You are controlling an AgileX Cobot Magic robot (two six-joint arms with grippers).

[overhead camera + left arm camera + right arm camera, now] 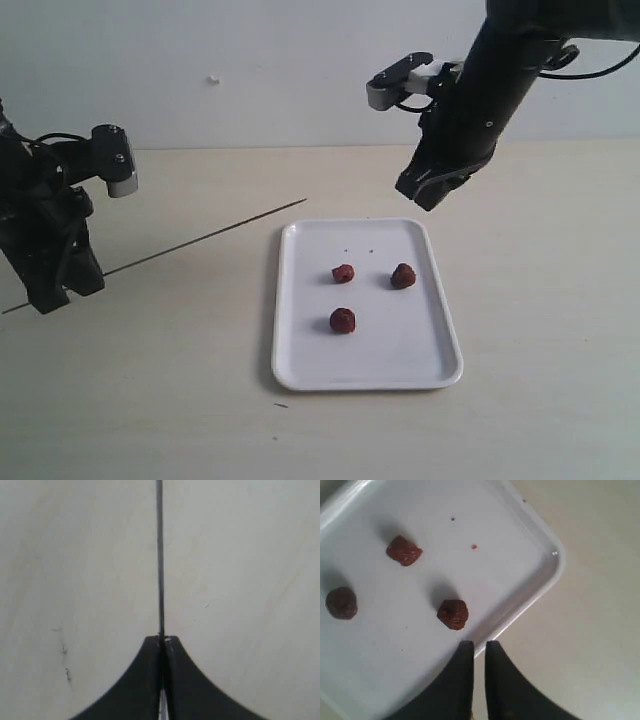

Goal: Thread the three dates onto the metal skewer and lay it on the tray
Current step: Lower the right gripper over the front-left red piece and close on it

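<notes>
1. Steel, thin and grey: the metal skewer (200, 240) should be stiff along its length but light and slick, and likely to pivot in a weak pinch. Best held near one end, leaving the long stretch free for threading.
2. Left gripper (161, 640): jaws pressed together on the skewer near its back end. The rod runs straight out over the desk (150, 400), its tip toward the tray (300, 375) but short of the rim. Whether the tip touches the desk I cannot tell.
3. Dates (343, 273): three, loose on the tray, apart from one another. Small and wrinkled. I'd expect soft, tacky flesh, light enough to roll or squash. Take each across its middle, ends left clear for the point.
4. Right gripper (479, 647): jaws a narrow slit apart, nothing between them. It hovers above the tray's rim, just beside the nearest date (452, 614). Must widen to fit it.
</notes>
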